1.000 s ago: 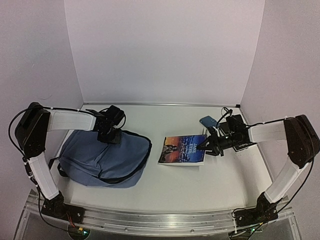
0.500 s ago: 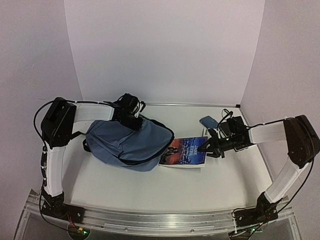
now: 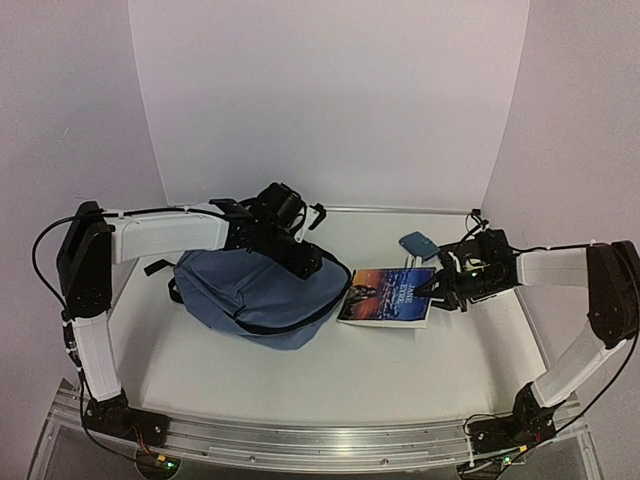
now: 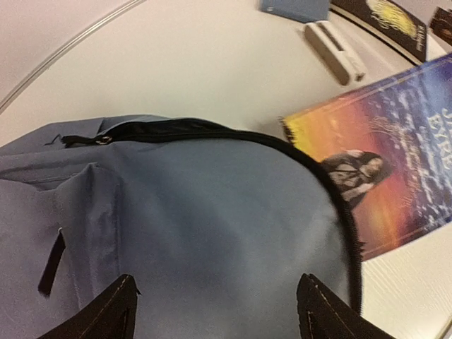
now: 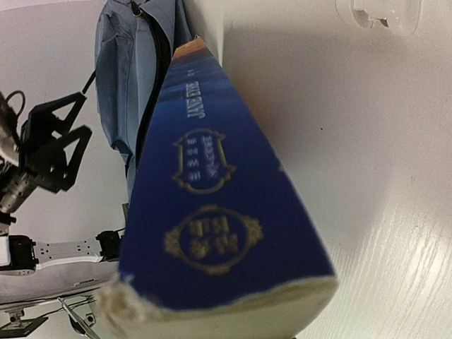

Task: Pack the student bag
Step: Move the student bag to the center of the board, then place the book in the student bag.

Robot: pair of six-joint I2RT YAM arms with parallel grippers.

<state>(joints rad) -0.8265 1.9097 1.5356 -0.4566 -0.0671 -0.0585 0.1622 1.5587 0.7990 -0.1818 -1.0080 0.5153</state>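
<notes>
Book (image 5: pixel 212 212) spine fills my right wrist view | right claw (image 3: pixel 437 287) holds its right edge | left claw (image 4: pixel 215 286) spread wide, empty, over student bag (image 3: pixel 245 295) left of book held above table (image 3: pixel 300 385) | risk: bag mouth unheld, book shoves fabric, slips

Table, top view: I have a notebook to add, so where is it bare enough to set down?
The wide near strip of table, between the front rail and the student bag and book, is bare. Crowded: bag and held-up book are close together mid-table, and the right pincer and a small blue item fill the far right.
</notes>
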